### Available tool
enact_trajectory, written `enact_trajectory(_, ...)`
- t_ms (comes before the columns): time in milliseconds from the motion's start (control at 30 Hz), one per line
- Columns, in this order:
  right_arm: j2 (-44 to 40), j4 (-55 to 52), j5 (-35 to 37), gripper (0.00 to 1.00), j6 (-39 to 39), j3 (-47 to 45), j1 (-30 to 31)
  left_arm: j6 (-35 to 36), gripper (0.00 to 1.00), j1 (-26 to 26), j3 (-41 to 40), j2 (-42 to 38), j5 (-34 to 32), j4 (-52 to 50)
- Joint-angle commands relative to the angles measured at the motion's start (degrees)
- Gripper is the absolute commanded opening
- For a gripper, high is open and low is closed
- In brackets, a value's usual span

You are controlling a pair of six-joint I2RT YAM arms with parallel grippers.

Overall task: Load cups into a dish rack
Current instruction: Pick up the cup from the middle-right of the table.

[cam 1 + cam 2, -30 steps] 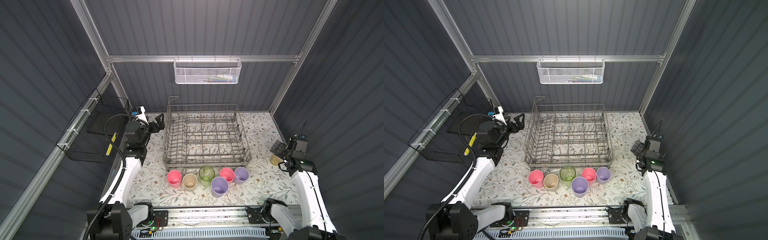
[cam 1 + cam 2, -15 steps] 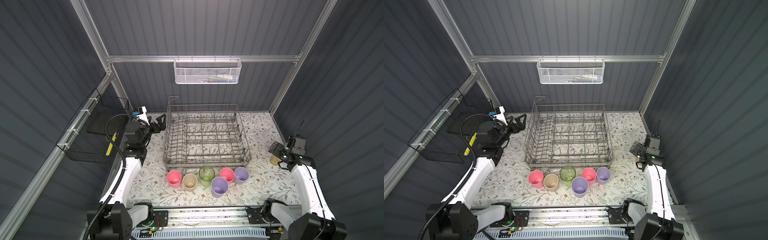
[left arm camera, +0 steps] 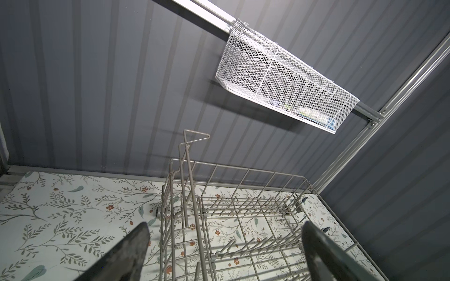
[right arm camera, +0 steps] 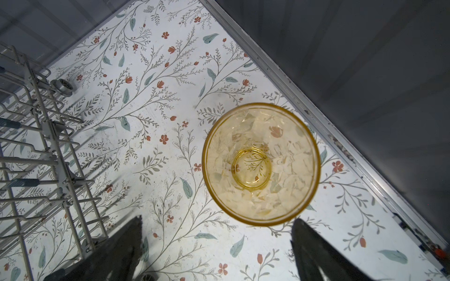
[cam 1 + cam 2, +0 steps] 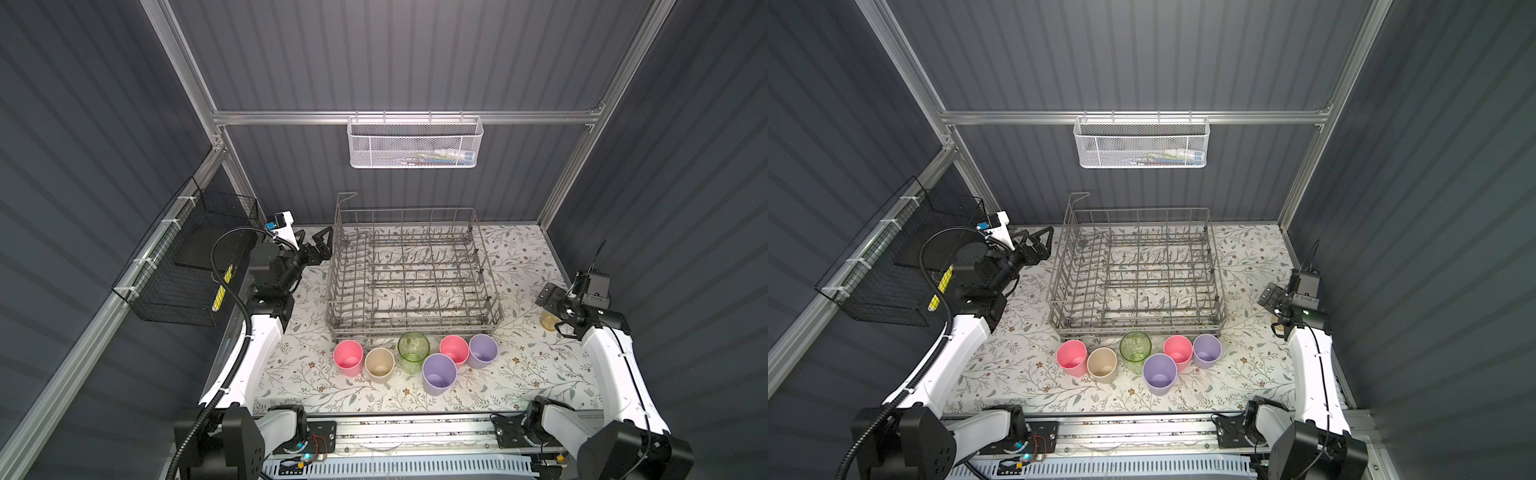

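The grey wire dish rack [image 5: 415, 324] [image 5: 1138, 322] stands at the back middle of the floral table with no cup in it. In front of it stand a pink cup [image 5: 348, 356], a beige cup [image 5: 379, 363], a clear green cup [image 5: 413, 351], a second pink cup [image 5: 454, 348] and two lilac cups [image 5: 483, 350] [image 5: 439, 373], all upright. An amber glass cup [image 5: 548, 322] [image 4: 261, 165] stands upright by the right wall. My right gripper [image 4: 218, 220] [image 5: 555, 309] hangs open over it, with the cup just beyond its fingertips. At the rack's left back corner my left gripper [image 3: 225, 226] [image 5: 322, 239] is open and holds nothing.
A white mesh basket [image 5: 415, 143] hangs on the back rail above the rack. A black wire basket [image 5: 187, 270] hangs on the left wall beside my left arm. The right wall and the table's metal edge [image 4: 316, 114] run close behind the amber cup.
The right arm has shifted slightly near the amber cup. The left gripper has edged a little toward the rack. Both stay open and nothing has been taken hold of.
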Motion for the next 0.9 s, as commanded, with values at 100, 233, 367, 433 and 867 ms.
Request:
enact_trajectory(100, 0.23, 0.54, -2.11, 0.93, -1.03, 2.58, 0.03, -0.83, 0.97, -0.53, -0.84, 0.56, 1.46, 1.87)
enact_trajectory(233, 1.63, 0.99, -2.19, 0.92, -1.31, 3.33, 0.66, -0.83, 0.96, -0.53, -0.93, 0.74, 1.42, 1.96)
enact_trajectory(367, 3.19, 0.82, -1.65, 0.89, -1.65, 3.91, 0.86, -0.86, 0.96, -0.53, -1.05, 0.73, 1.37, 2.05)
enact_trajectory(433, 3.98, 1.07, -1.01, 0.89, -1.78, 3.70, 0.80, -0.72, 0.96, -0.53, -1.05, 0.72, 1.37, 2.00)
enact_trajectory(867, 9.16, 4.23, 2.13, 0.76, -1.65, 2.68, 0.77, -0.84, 0.95, -0.53, -1.27, 0.96, 1.37, 2.37)
